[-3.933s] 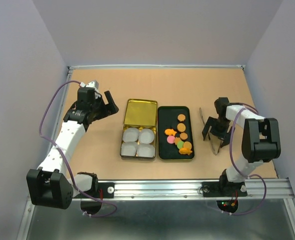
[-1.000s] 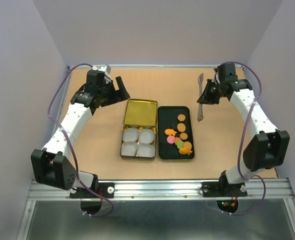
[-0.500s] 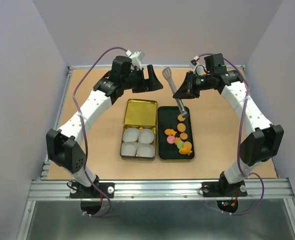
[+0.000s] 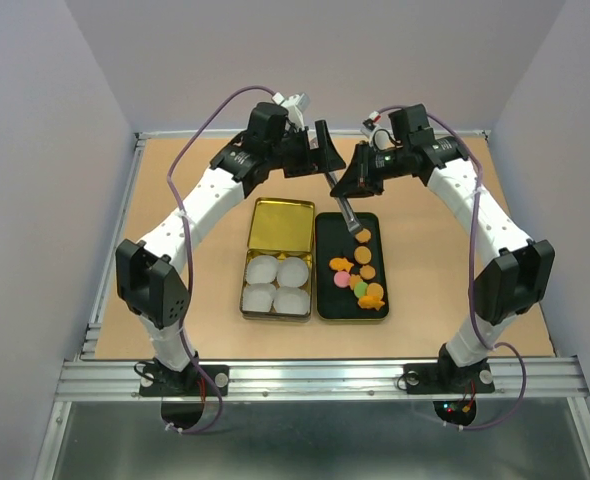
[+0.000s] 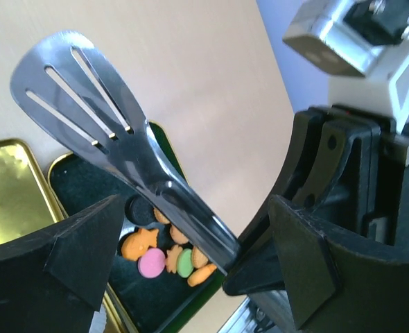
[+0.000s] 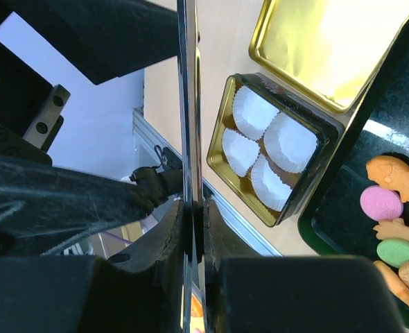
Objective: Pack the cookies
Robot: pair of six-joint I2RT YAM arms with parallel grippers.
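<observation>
The cookies (image 4: 360, 272) (image 5: 166, 253) (image 6: 392, 229) lie in the black tray (image 4: 332, 235) (image 5: 86, 187) (image 6: 336, 215). There are round brown ones, a pink one, a green one and some orange fish.

The right gripper (image 4: 350, 180) (image 6: 190, 208) is up above the far end of the black tray. Its two fingers are pressed tight on a pair of metal tongs (image 4: 348, 212) (image 5: 121, 146) (image 6: 188, 104). The tongs slant down, and their low tip is over the far end of the tray, near the top brown cookie (I cannot tell if it touches).

The left gripper (image 4: 327, 152) (image 5: 194, 208) is up past the far left corner of the black tray, close to the right gripper. Its fingers are spread wide. From its own camera the tongs pass through the gap between them and touch neither one.

A gold tin (image 4: 243, 300) (image 6: 288, 215) sits just beside the tray's left side. Four white paper cups (image 4: 277, 283) (image 6: 267, 149) fill it. Its lid (image 4: 281, 225) (image 6: 329, 48) lies open at the far end.
</observation>
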